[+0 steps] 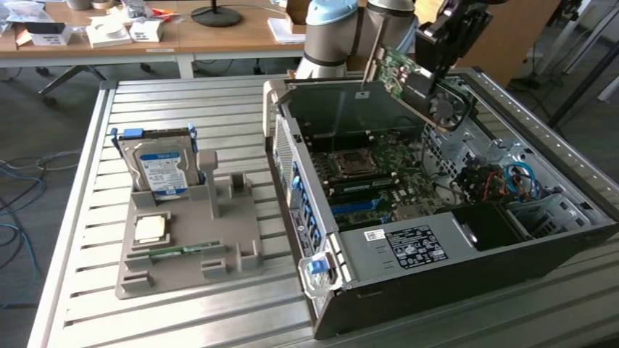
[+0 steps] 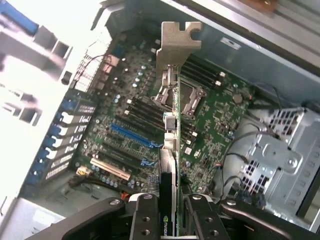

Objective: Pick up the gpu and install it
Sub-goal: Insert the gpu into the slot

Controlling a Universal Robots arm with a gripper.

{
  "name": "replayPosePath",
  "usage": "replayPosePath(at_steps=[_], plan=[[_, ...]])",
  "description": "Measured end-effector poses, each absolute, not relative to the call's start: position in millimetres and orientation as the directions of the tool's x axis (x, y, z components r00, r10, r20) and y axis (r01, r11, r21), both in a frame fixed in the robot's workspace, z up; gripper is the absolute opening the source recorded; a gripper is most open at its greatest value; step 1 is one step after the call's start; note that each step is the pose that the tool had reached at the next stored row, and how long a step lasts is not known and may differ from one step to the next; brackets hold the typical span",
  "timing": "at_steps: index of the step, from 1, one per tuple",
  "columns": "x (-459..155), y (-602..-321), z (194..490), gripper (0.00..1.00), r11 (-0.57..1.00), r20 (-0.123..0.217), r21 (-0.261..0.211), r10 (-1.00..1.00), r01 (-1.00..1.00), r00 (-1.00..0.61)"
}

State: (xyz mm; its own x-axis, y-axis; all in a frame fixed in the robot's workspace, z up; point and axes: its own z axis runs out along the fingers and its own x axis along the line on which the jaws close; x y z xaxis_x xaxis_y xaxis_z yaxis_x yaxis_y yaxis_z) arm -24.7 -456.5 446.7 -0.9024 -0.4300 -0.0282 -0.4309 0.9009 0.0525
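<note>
A grey metal tabletop (image 1: 193, 319) made of long slats is at the front. Behind it stands a brown wooden desk (image 1: 232, 40) with white boxes (image 1: 106, 32) and a round black stand (image 1: 214, 16) on it. The floor (image 1: 29, 123) is grey. Blue cables (image 1: 17, 174) lie on it at the exterior view's left.

i see the gpu (image 1: 411, 80) as a thin green card with a round black fan and a silvery bracket at one end. it hangs tilted in the air above the open computer case (image 1: 464, 283), clear of the board inside.
</note>
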Motion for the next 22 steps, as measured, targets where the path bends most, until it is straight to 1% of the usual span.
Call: replayPosePath(at_steps=[9,22], plan=[[-24.7,-456.5,446.3,0.26,0.821,-0.027,0.051,-0.568,-0.569,-0.822],[-24.7,-456.4,445.1,0.26,0.665,-0.027,0.051,-0.745,-0.745,-0.666]])
